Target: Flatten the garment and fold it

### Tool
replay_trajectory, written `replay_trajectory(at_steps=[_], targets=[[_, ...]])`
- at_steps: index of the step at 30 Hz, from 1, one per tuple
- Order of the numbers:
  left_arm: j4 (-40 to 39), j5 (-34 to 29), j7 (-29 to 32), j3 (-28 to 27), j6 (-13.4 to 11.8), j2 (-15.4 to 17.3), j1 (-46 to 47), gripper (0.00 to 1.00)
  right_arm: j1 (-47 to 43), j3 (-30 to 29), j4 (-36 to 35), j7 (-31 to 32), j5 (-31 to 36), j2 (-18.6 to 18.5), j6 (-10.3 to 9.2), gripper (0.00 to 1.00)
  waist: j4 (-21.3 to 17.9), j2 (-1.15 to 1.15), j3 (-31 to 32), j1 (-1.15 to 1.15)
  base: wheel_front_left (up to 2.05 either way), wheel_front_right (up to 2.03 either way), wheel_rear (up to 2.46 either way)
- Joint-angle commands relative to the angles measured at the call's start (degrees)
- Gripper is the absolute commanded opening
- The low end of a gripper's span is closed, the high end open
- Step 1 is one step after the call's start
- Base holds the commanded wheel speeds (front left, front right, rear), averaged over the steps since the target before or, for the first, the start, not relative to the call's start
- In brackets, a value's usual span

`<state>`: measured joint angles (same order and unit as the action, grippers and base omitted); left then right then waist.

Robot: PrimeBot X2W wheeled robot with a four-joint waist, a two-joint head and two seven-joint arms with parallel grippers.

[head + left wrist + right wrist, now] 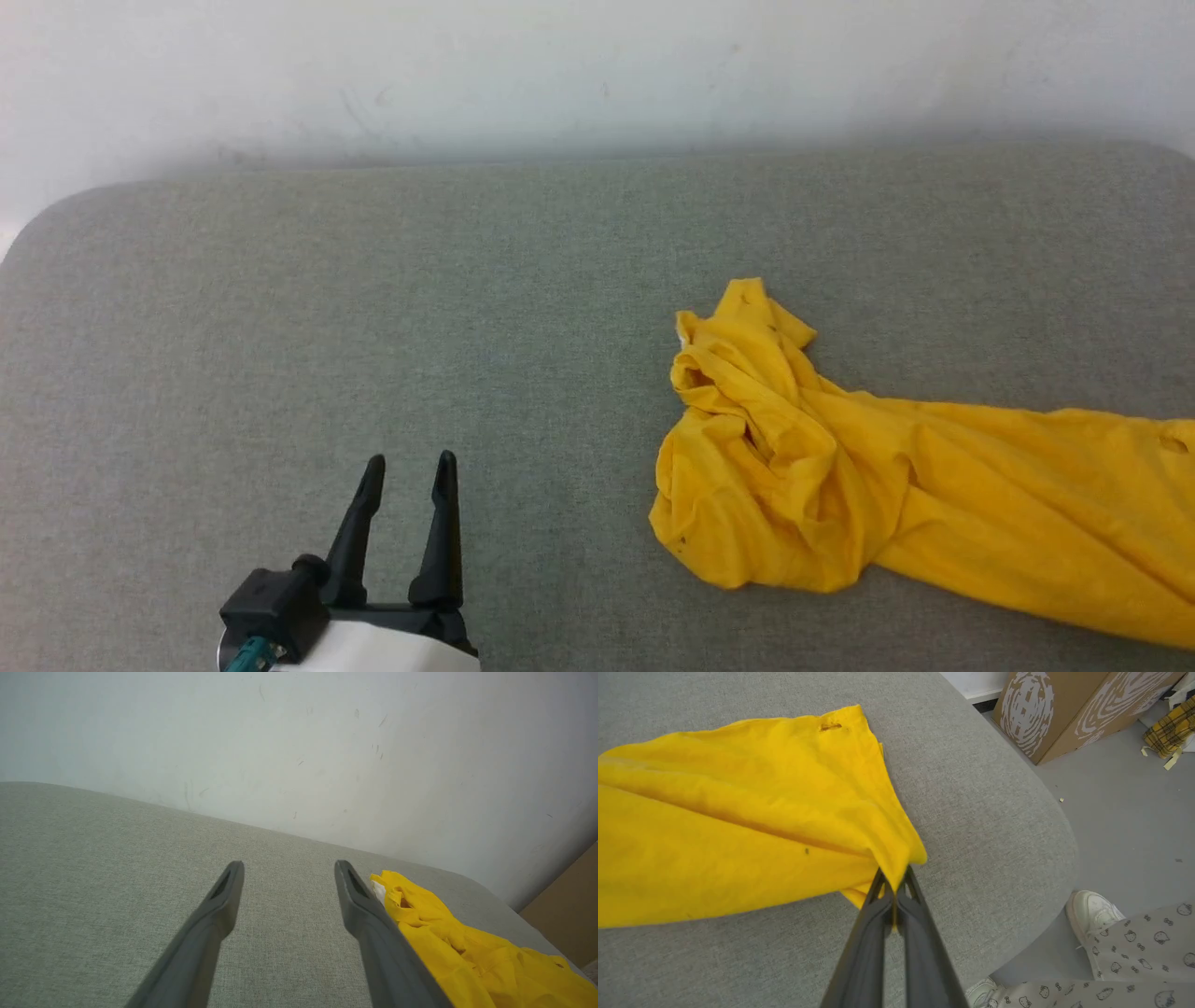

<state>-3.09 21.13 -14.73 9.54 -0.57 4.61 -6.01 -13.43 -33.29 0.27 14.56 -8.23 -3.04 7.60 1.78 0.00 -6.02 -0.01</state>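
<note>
Head view: your bright yellow soft T-shirt runs sideways, crumpled end right of the wide, empty left claw; the right claw pinches its far corner.

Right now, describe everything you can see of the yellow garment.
The garment is bright yellow, soft, thin-looking cloth, crumpled, not yet flattened. It lies on the grey fabric surface, bunched into a wrinkled heap at one end and drawn out toward the robot's right. A white patch shows at the bunched end. The right gripper is shut on one corner; the open left gripper stands apart from it.
</note>
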Motion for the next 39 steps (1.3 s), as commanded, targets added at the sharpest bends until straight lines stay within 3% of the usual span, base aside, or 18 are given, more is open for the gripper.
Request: replay_trajectory(at_steps=[1,2,10,16,22,31,32,33,34,39], targets=[[0.17,-0.22,-0.12,-0.04,0.1,0.47,-0.88,1.0,-0.06,0.55,1.96,-1.36,-0.93,0.11,-0.11,0.89,-0.58,0.0,0.59,0.01,0.0,0.0,0.0],[0.25,-0.18,-0.01,0.0,0.1,0.56,-0.93,1.0,0.07,1.19,3.0,-2.19,-1.28,0.12,-0.11,1.0,-0.78,0.0,0.92,0.01,0.0,0.0,0.0],[0.33,0.15,0.41,0.65,0.1,0.62,-1.13,1.0,5.82,8.85,0.32,-5.06,-0.7,0.15,-0.11,1.0,-0.83,0.0,2.44,0.01,0.0,0.0,0.0],[0.4,0.54,0.32,1.08,-0.06,0.32,-0.84,1.0,11.12,22.34,-5.04,-0.52,-2.13,-2.12,-0.11,1.0,1.63,0.0,1.39,0.01,0.0,0.0,0.0],[0.74,0.84,0.08,1.26,-0.23,-0.11,-0.21,1.0,14.73,33.73,-5.27,4.31,-4.53,-4.0,-0.11,1.0,4.85,0.0,-0.55,0.01,0.0,0.0,0.0],[1.43,1.05,-0.17,1.54,-0.09,-0.65,0.75,1.0,13.85,38.83,1.1,9.43,-2.72,-3.05,-0.11,1.0,8.59,0.0,-2.29,0.01,0.0,0.0,0.0],[1.49,1.05,-0.18,1.5,-0.1,-0.69,0.78,1.0,13.69,39.02,1.74,9.54,-2.5,-2.87,-0.11,0.71,8.74,0.0,-2.32,0.01,0.0,0.0,0.0],[1.54,1.06,-0.19,1.46,-0.08,-0.72,0.81,1.0,13.66,39.08,2.24,9.31,-2.27,-2.66,-0.11,0.25,8.86,0.0,-2.34,0.01,0.0,0.0,0.0],[1.6,1.05,-0.2,1.42,-0.07,-0.76,0.82,1.0,13.7,39.06,2.71,8.97,-2.05,-2.47,-0.11,0.0,8.93,0.0,-2.33,0.01,0.0,0.0,0.0],[1.8,1.08,-0.24,0.83,-0.26,-0.89,0.71,1.0,15.94,39.11,3.25,6.7,-1.93,-1.88,-0.11,0.0,7.99,0.0,-1.79,0.01,0.0,0.0,0.0]])
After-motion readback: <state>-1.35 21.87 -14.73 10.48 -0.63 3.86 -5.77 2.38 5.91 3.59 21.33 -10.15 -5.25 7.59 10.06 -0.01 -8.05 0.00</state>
